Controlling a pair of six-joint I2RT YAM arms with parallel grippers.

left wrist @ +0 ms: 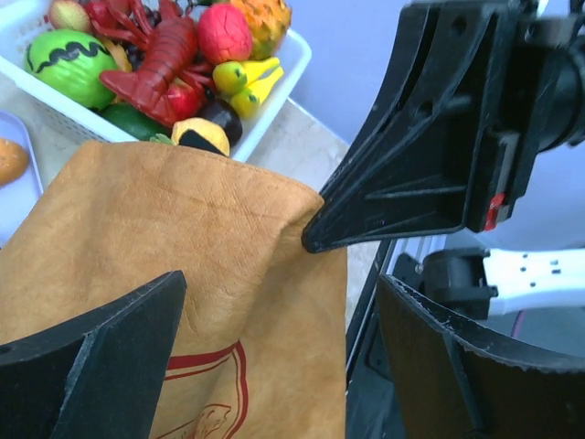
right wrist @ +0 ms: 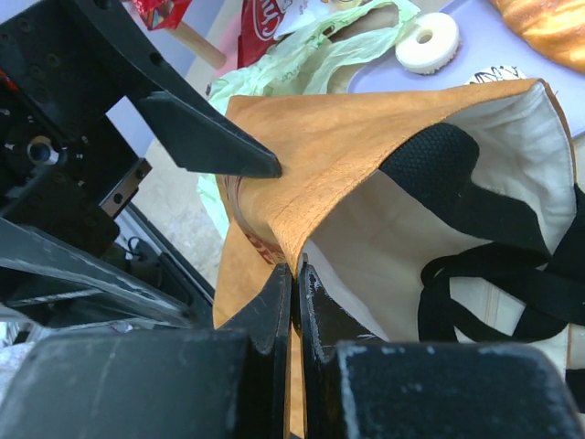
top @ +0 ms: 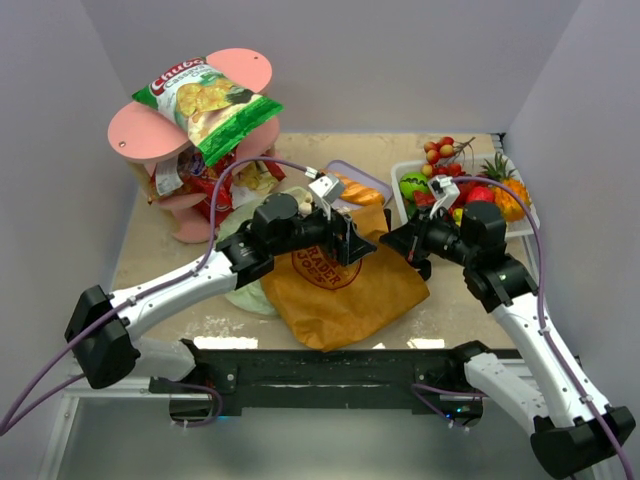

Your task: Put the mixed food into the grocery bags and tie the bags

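The brown paper grocery bag [top: 340, 285] with the red round print lies at the table's middle. My right gripper [right wrist: 295, 273] is shut on its rim, holding the mouth open to show a white lining and black straps [right wrist: 494, 274]. My left gripper [left wrist: 274, 357] stands open at the bag's brown side [left wrist: 183, 247], its fingers [left wrist: 101, 366] wide apart with the bag loose between them. The pale-green plastic bag [top: 245, 295] lies under my left arm. A green-and-white chips bag [top: 210, 105] rests on a pink stand, with red packets [top: 215, 185] below it. A bread loaf [top: 360, 192] and a pale ring piece [right wrist: 427, 41] lie behind the bag.
A white basket [top: 520, 215] of toy fruit and a red lobster [left wrist: 160, 59] stands at the back right, close to my right arm. The pink stand [top: 140, 135] fills the back left. A lilac tray [top: 350, 172] holds the loaf. Grey walls close in both sides.
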